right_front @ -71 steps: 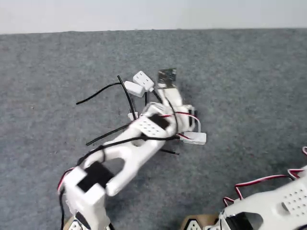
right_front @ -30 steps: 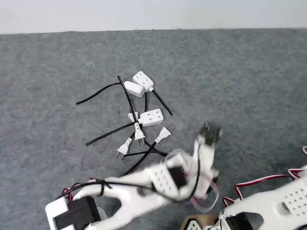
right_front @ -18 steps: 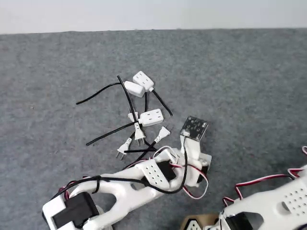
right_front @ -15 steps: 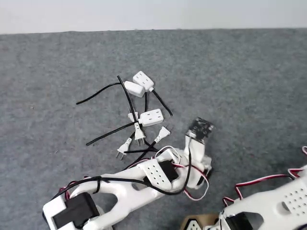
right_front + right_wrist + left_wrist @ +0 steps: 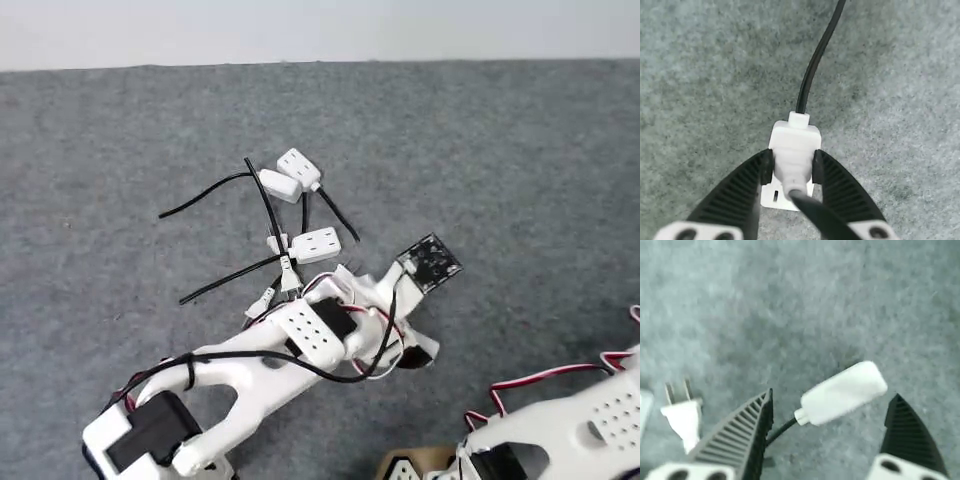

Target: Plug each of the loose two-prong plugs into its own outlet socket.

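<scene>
Left wrist view is showing me my left gripper (image 5: 832, 396) with its fingers spread wide, hanging over a white corded piece (image 5: 842, 391) that is lying between them on the grey mat (image 5: 790, 300), touched by neither. No prongs are showing on it, so I am taking it for a socket. A two-prong plug (image 5: 682, 412) is lying loose just beside one finger. My right gripper (image 5: 791, 165) is pinching a white connector (image 5: 794, 142) with a black cord; whether it is mated I cannot tell. From above, I am seeing a double socket (image 5: 320, 243) sitting unfilled, with two loose plugs (image 5: 290, 282) lying near it, and two white pieces (image 5: 290, 176) touching farther back. I am judging most of the plugging as undone.
</scene>
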Controlling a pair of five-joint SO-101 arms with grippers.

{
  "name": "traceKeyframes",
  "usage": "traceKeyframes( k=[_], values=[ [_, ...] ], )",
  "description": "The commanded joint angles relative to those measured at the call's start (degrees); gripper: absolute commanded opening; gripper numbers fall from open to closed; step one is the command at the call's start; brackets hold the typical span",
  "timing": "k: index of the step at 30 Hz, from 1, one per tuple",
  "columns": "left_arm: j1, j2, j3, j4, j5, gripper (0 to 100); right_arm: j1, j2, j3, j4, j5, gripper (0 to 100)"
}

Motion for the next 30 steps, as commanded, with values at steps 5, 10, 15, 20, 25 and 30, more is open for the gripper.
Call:
traceKeyframes(
  k=[5,10,15,20,25,30],
  values=[
    [0.00,-0.53,-6.55,6.33,-20.66,34,-2.15,2.15,0.09,-1.01,0.44,2.0],
    [1.76,5.54,-12.00,18.99,-31.56,34,-2.15,2.15,0.09,-1.10,0.35,2.0],
    [2.02,13.27,-18.68,16.88,-33.49,34,-2.15,3.03,0.18,-1.01,0.35,2.0],
    [3.34,16.79,-24.40,16.97,-33.41,28,-2.15,6.37,0.00,-2.51,0.79,2.0],
    [3.52,13.36,-25.01,18.99,-33.58,27,-2.15,7.52,0.00,-3.74,0.79,2.0],
    [4.75,16.70,-25.10,18.64,-33.49,27,-2.15,7.43,-0.18,-3.74,0.79,2.0]
  ],
)
